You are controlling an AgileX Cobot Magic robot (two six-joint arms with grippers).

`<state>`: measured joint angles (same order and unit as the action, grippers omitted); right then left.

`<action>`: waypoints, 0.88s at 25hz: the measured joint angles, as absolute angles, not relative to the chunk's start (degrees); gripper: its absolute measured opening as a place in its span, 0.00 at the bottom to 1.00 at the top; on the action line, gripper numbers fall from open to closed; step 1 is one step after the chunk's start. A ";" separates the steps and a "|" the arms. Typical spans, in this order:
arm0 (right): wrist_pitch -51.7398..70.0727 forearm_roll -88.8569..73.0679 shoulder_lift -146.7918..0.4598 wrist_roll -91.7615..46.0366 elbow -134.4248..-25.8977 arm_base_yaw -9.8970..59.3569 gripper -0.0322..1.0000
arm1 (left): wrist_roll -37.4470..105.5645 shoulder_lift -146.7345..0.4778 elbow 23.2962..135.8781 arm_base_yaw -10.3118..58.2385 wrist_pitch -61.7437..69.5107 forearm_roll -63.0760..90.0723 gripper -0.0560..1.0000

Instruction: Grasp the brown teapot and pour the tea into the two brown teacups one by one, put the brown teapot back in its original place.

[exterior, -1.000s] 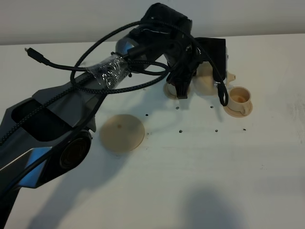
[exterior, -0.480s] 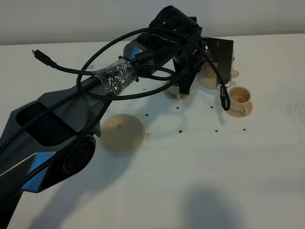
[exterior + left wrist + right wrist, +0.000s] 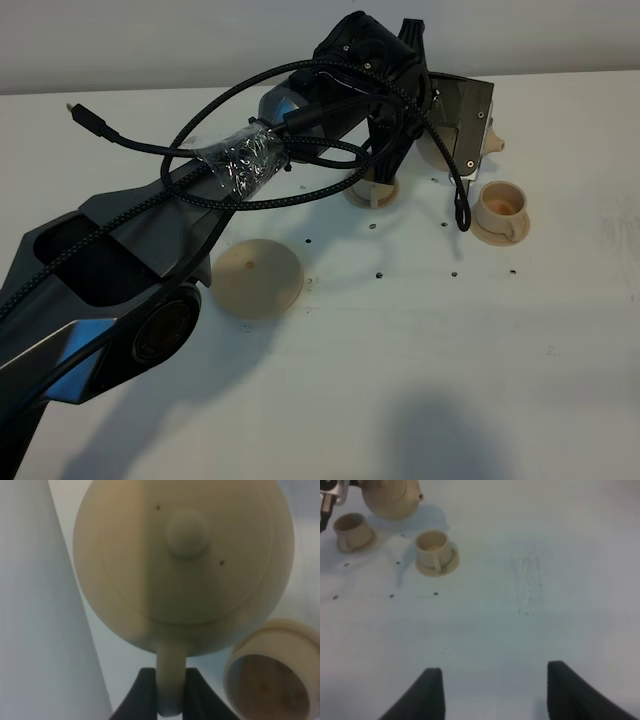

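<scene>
My left gripper [image 3: 171, 682] is shut on the loop handle of the brown teapot [image 3: 182, 565], seen from above with its knobbed lid. In the high view the gripper [image 3: 452, 125] hides most of the teapot; only its spout [image 3: 492, 143] shows, at the back right. One teacup [image 3: 498, 203] stands on its small saucer just in front of the spout. The other teacup [image 3: 372, 190] is partly under the arm, and shows in the left wrist view [image 3: 270, 680]. The wide saucer [image 3: 257, 277] lies bare at front left. My right gripper [image 3: 492, 690] is open and empty, far from the teapot [image 3: 392, 497].
Black cables [image 3: 250, 180] loop off the left arm above the table. Small dark dots [image 3: 380, 273] mark the white table between the saucer and the cups. In the right wrist view both cups [image 3: 434, 547] stand far ahead.
My left gripper has moved back and to the right with the teapot, uncovering more of the cup under the arm. The spout now points beyond the right cup.
</scene>
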<state>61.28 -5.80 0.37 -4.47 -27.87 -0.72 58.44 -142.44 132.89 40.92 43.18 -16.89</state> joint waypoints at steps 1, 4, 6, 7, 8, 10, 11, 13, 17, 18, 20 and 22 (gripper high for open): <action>61.28 -5.80 0.37 -4.47 -27.87 -0.72 0.47 | 58.78 -142.44 132.89 40.92 42.95 -16.84 0.20; 61.28 -5.80 0.37 -4.47 -27.87 -0.72 0.47 | 59.00 -142.44 132.89 40.92 42.71 -16.84 0.20; 61.28 -5.80 0.37 -4.47 -27.87 -0.72 0.47 | 59.00 -142.44 132.89 40.92 42.59 -16.84 0.20; 61.28 -5.80 0.37 -4.47 -27.87 -0.72 0.47 | 59.00 -142.44 132.89 40.92 42.53 -16.84 0.20; 61.28 -5.80 0.37 -4.47 -27.87 -0.72 0.47 | 59.00 -142.44 132.89 40.92 42.53 -16.84 0.20; 61.28 -5.80 0.37 -4.47 -27.87 -0.72 0.47 | 59.07 -142.44 132.89 40.92 42.53 -16.84 0.20; 61.28 -5.80 0.37 -4.47 -27.87 -0.72 0.47 | 59.07 -142.44 132.89 40.92 42.53 -16.84 0.20; 61.28 -5.80 0.37 -4.47 -27.87 -0.72 0.47 | 59.30 -142.44 132.89 40.92 42.43 -16.79 0.20; 61.28 -5.80 0.37 -4.47 -27.87 -0.72 0.47 | 61.63 -143.02 132.89 40.92 42.17 -16.84 0.20; 61.28 -5.80 0.37 -4.47 -27.87 -0.72 0.47 | 62.08 -143.27 132.89 40.92 42.13 -16.88 0.20; 61.28 -5.80 0.37 -4.47 -27.87 -0.72 0.47 | 62.30 -143.73 132.89 40.92 42.13 -17.32 0.20; 61.28 -5.80 0.37 -4.47 -27.87 -0.72 0.47 | 62.30 -144.08 132.89 40.92 42.13 -18.09 0.20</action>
<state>61.28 -5.80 0.37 -4.47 -27.87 -0.72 62.30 -144.08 132.89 40.92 42.13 -18.09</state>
